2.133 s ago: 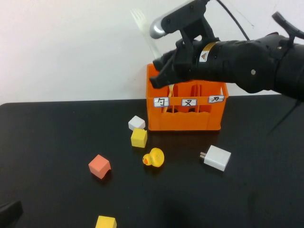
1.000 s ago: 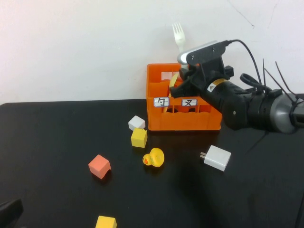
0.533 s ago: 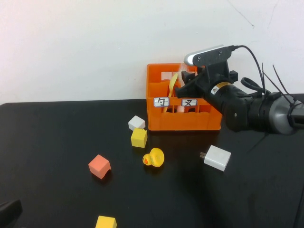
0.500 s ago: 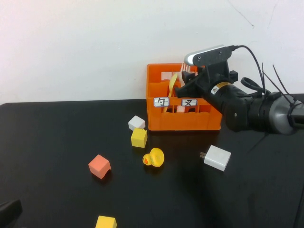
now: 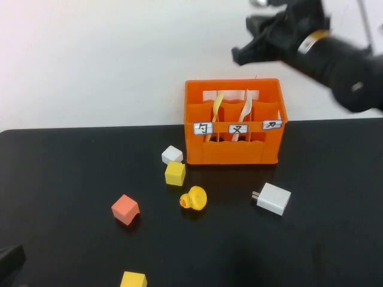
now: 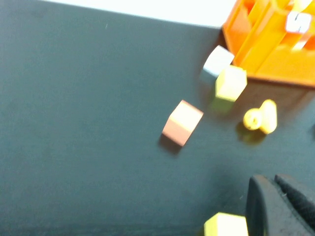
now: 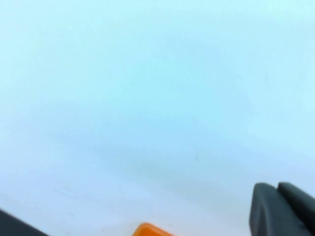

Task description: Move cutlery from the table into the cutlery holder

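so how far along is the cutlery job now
Looks done: the pale yellow spoon and the white fork both stand in the orange cutlery holder, in neighbouring compartments. Nothing is in hand: the right gripper is shut and empty, raised above the holder, and the left gripper is shut well above the table. No cutlery shows on the table, only blocks, a duck and a charger.

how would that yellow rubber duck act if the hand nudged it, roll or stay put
The yellow rubber duck looks rounded, so it would probably rock or tip rather than slide cleanly. Its small size suggests it is light and may skid on the smooth black table. It sits apart from the yellow cube, leaving room to wobble.
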